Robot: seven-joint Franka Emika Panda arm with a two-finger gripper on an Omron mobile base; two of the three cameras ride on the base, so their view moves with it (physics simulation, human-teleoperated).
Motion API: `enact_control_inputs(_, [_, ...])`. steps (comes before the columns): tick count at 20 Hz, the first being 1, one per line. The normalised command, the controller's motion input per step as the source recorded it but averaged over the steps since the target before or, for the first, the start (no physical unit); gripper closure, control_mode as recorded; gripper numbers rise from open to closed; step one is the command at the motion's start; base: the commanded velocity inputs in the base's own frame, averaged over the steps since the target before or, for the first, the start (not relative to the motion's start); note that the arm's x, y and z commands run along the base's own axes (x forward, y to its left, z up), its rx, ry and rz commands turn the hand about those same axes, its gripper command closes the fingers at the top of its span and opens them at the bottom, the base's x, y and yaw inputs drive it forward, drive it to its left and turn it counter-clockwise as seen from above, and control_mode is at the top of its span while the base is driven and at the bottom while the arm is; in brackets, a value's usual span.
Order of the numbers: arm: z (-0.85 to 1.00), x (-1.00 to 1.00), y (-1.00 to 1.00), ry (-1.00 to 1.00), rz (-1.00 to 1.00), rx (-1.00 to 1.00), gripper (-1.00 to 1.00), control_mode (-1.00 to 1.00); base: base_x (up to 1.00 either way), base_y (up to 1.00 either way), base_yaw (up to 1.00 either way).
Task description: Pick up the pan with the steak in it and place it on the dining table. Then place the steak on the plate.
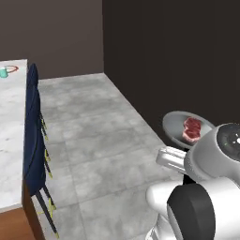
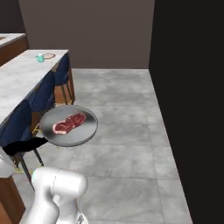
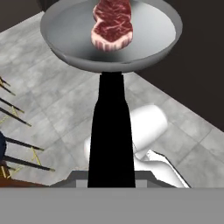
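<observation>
Carrying step: the gripper (image 3: 111, 183) is clamped on the black handle of the pan (image 2: 70, 124), steak (image 2: 68, 123) inside, held over the floor; next it must reach left to the dining table (image 2: 22, 76).

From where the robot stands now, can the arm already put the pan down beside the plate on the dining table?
Probably not yet. The gripper holds the pan by its handle over the floor, with the steak inside. The plate lies at the far end of the dining table, behind the stools.

Steak (image 2: 69, 123) in pan (image 2: 85, 131), above floor right of table (image 2: 19, 78); plate (image 2: 48, 56), cup (image 2: 40, 57) on table's far end.
</observation>
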Motion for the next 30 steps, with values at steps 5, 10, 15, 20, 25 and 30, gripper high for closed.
enact_control_inputs(5, [0.00,0.00,0.00,0.00,0.00,0.00,1.00,1.00,0.41,-0.70,0.00])
enact_control_inputs(10, [0.00,0.00,0.00,0.00,0.00,0.00,1.00,1.00,0.98,-0.12,-0.04])
enact_control_inputs(15, [0.00,0.00,0.00,0.00,0.00,0.00,1.00,1.00,1.00,-0.07,-0.03])
enact_control_inputs(20, [0.00,0.00,0.00,0.00,0.00,0.00,1.00,1.00,1.00,-0.09,0.00])
enact_control_inputs(25, [0.00,0.00,0.00,0.00,0.00,0.00,1.00,1.00,1.00,-0.11,0.00])
enact_control_inputs(30, [0.00,0.00,0.00,0.00,0.00,0.00,1.00,1.00,1.00,-0.12,0.00])
